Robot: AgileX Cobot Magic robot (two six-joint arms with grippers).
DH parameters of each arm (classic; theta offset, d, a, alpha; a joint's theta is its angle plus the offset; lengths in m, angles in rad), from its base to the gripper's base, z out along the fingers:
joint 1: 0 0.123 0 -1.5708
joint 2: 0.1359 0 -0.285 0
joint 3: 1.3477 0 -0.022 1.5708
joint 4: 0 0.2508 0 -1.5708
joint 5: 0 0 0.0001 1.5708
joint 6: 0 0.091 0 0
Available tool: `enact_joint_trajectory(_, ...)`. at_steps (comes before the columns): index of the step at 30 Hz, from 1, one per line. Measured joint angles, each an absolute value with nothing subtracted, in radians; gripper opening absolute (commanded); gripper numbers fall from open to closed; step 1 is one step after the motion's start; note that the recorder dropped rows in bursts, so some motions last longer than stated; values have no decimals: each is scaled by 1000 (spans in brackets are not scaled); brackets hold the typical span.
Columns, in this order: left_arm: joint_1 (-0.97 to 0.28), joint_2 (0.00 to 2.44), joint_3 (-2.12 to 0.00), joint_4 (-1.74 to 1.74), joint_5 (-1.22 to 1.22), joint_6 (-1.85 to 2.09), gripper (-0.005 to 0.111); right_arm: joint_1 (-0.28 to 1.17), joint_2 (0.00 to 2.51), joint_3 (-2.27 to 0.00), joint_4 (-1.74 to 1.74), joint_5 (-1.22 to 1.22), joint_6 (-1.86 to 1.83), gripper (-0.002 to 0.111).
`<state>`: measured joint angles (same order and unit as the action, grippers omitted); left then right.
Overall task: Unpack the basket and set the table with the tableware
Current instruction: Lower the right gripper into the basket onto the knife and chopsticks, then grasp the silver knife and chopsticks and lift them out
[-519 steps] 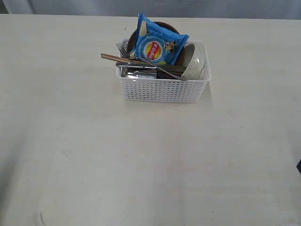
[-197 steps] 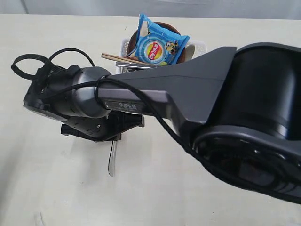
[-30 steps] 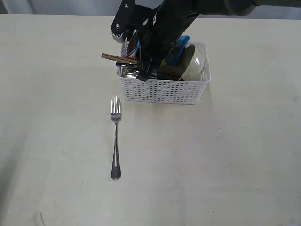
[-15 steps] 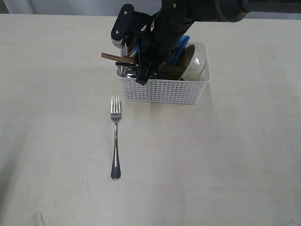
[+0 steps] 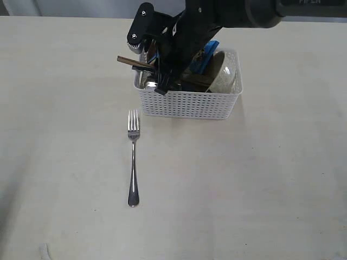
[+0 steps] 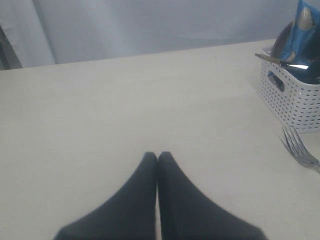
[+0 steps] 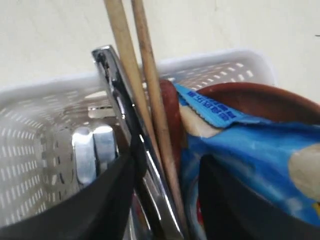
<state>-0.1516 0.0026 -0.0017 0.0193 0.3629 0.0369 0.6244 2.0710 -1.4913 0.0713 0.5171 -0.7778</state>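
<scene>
Jaws of the right gripper [image 7: 167, 210] stand apart, straddling the steel knife [image 7: 117, 95] and the chopsticks [image 7: 135, 75] inside the white basket [image 5: 190, 105], close against the blue chip bag [image 7: 250, 145]; nothing is clamped yet. Over the last second the gripper has edged lower, and the chopsticks' free end has tipped up slightly. The fork [image 5: 133, 157] already lies on the table [image 5: 271, 179] before the basket. The left gripper [image 6: 158, 156] hangs aside, fingers together, holding nothing. The knife or chopsticks look set to come out next.
</scene>
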Motion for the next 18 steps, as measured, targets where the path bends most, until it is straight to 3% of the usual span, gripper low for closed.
enact_joint_trajectory(6, -152, 3, -2, 19, 363, 37, 0, 624, 2085, -1493, 69, 502, -772, 37)
enact_joint_trajectory(13, -152, 3, -2, 19, 363, 37, 0, 624, 2104, -1497, 56, 508, -771, -1)
enact_joint_trajectory(18, -152, 3, -2, 19, 363, 37, 0, 624, 2089, -1497, 55, 538, -771, 0)
